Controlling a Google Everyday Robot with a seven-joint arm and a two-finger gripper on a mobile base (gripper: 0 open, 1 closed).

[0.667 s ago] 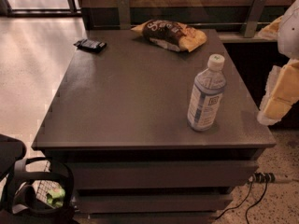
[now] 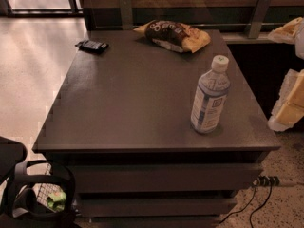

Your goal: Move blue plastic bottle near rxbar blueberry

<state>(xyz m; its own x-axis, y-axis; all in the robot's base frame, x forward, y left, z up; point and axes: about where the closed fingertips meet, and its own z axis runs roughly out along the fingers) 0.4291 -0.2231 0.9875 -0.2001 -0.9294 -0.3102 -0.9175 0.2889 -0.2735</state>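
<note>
The blue plastic bottle (image 2: 210,96) stands upright on the dark table (image 2: 133,103), near its right front corner; it is clear, with a white cap and a pale blue-and-white label. The rxbar blueberry (image 2: 91,45), a small flat bar in a dark wrapper, lies at the table's far left corner, far from the bottle. My gripper (image 2: 289,103) shows as pale cream parts at the right edge of the view, beside the table and to the right of the bottle, not touching it.
A yellow-and-brown snack bag (image 2: 173,34) lies at the back middle of the table. A black chair and a wire basket (image 2: 45,194) stand at the lower left. Cables (image 2: 256,203) run on the floor at the lower right. A wall rail runs behind the table.
</note>
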